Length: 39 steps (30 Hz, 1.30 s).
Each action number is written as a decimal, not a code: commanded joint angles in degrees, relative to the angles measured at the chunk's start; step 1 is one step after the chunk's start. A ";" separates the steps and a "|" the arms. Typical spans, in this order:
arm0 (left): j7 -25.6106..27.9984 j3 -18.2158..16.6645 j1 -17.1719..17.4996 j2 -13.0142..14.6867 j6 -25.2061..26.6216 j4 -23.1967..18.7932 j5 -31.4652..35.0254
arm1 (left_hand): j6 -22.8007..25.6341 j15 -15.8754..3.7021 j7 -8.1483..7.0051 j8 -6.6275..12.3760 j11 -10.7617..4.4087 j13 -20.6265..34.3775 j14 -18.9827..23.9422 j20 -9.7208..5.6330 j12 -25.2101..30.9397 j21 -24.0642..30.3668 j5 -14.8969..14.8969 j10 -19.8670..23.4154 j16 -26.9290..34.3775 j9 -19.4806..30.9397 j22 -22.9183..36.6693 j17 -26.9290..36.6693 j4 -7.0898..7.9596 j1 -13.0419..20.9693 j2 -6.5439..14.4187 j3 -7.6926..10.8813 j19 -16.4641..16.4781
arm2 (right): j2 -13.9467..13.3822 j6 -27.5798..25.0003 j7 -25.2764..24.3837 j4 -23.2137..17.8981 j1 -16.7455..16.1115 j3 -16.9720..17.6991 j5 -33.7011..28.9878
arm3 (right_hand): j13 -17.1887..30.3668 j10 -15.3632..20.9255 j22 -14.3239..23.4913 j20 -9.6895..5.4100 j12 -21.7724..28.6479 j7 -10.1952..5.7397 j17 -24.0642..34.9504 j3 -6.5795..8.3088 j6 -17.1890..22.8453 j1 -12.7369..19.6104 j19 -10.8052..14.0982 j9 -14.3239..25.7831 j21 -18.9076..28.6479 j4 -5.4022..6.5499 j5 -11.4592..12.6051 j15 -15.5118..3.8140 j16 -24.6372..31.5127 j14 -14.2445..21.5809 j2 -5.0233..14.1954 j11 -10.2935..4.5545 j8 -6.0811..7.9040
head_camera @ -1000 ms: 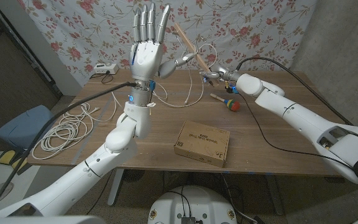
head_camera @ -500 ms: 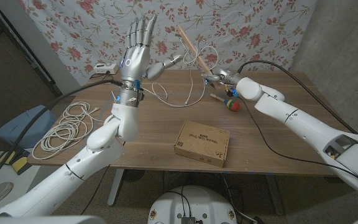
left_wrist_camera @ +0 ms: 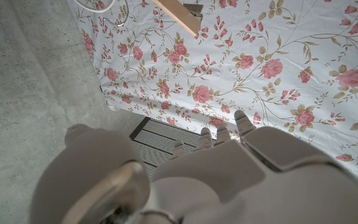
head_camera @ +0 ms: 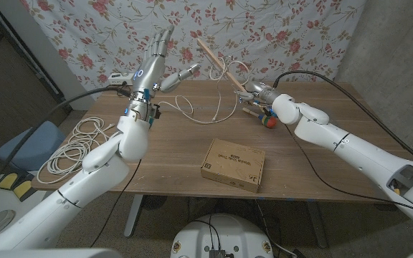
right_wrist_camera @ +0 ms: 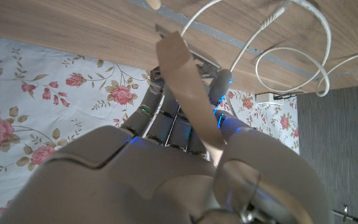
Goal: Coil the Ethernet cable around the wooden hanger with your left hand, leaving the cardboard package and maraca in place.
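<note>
My right hand (head_camera: 254,92) grips the wooden hanger (head_camera: 216,56) at the table's far side, with the bar slanting up towards the floral cloth. The white Ethernet cable (head_camera: 192,109) lies in loose curves on the table, and one loop of it rises around the hanger near my right hand. My left hand (head_camera: 155,62) is raised above the far left of the table, fingers spread, holding nothing, to the left of the hanger. The maraca (head_camera: 264,119) lies just in front of my right hand. The cardboard package (head_camera: 233,164) sits near the front edge. In the right wrist view the hanger (right_wrist_camera: 186,87) and cable (right_wrist_camera: 293,57) show close up.
A second white cable coil (head_camera: 72,147) lies at the table's left end. A white box (head_camera: 117,77) sits at the back left. Black cables trail from both arms. The floral cloth (left_wrist_camera: 278,56) hangs behind the table (head_camera: 171,154).
My left hand has swung left and back and turned from palm-on to edge-on. My right hand has shifted slightly right and down with the hanger.
</note>
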 commanded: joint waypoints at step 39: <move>-3.14 -1.81 -1.71 -1.14 -4.27 3.64 -3.90 | -14.75 0.26 0.76 -0.76 1.24 0.25 -9.67 0.36 -0.70 -0.84 -0.67 -14.19 -0.82 0.20 0.04 0.16 -0.34 -0.04 0.40 0.04 -9.13 | 1.05 -6.98 -7.73 3.88 -0.95 -6.15 -36.91 | -41.98 -16.39 -0.17 -7.29 -28.15 -10.67 -41.52 2.17 -9.52 6.54 -4.92 -10.63 -11.15 -1.88 5.45 -8.75 -57.57 -6.14 -3.72 -4.25 -36.25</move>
